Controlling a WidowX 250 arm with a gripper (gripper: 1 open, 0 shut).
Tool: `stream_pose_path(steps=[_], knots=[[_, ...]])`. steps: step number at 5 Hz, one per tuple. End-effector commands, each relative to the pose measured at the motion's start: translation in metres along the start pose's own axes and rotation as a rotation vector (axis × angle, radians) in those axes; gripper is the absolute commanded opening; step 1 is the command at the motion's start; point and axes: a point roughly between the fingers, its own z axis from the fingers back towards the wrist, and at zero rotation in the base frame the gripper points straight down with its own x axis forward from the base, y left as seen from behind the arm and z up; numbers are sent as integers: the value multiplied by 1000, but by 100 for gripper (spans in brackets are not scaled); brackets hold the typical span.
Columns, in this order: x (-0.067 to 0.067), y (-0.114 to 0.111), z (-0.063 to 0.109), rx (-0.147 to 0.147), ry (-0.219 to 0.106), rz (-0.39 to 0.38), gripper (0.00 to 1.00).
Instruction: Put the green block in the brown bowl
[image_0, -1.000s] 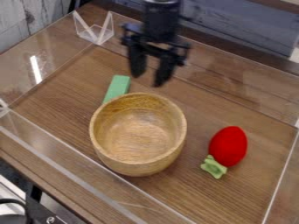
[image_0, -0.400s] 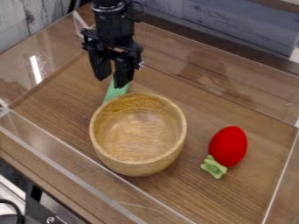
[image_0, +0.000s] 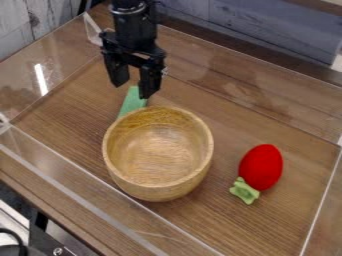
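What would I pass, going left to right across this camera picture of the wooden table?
gripper with the green block just under it → brown bowl → red toy fruit.

Black robot arm descends vertically from the top edge; its black two-fingered gripper (image_0: 135, 80) points straight down, jaws parted.
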Motion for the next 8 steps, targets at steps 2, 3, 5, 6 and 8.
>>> stream_pose_path(steps=[2,3,5,6,8], knots=[[15,31,-1,20,-67,71,100],[10,33,-14,19,-68,75,100],[10,33,-26,16,-72,95,100],[15,35,-27,15,-75,115,100],[19,10,-44,16,-75,109,100]])
